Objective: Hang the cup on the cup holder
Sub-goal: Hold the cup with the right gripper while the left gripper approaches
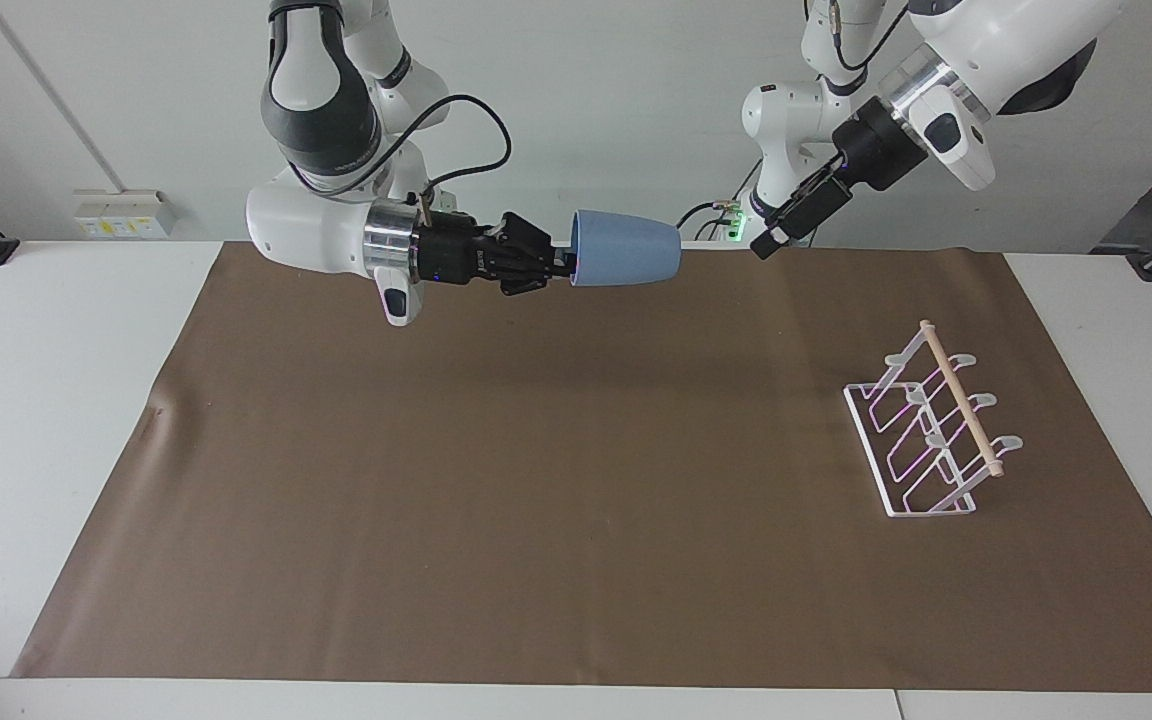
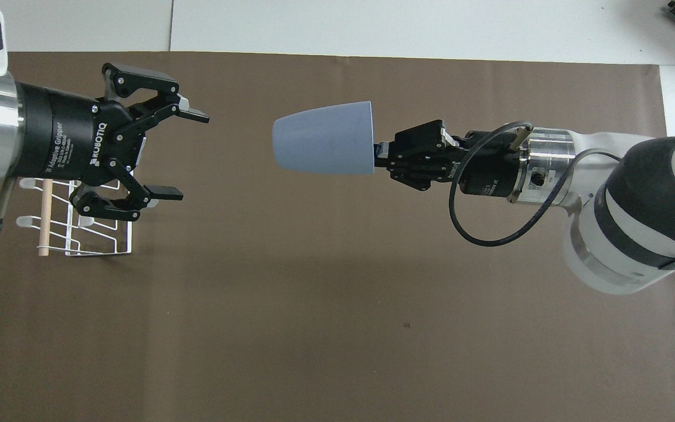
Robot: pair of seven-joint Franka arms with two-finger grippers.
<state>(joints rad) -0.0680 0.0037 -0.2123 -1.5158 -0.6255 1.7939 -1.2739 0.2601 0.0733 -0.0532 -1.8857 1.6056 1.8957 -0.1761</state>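
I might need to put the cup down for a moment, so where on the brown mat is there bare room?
Most of the mat is bare: the whole stretch from under the cup, held in the air by the right tool, out to the mat's edge farthest from the robots. Only the left arm's end is taken, by the cup holder, with the open left tool raised near it.
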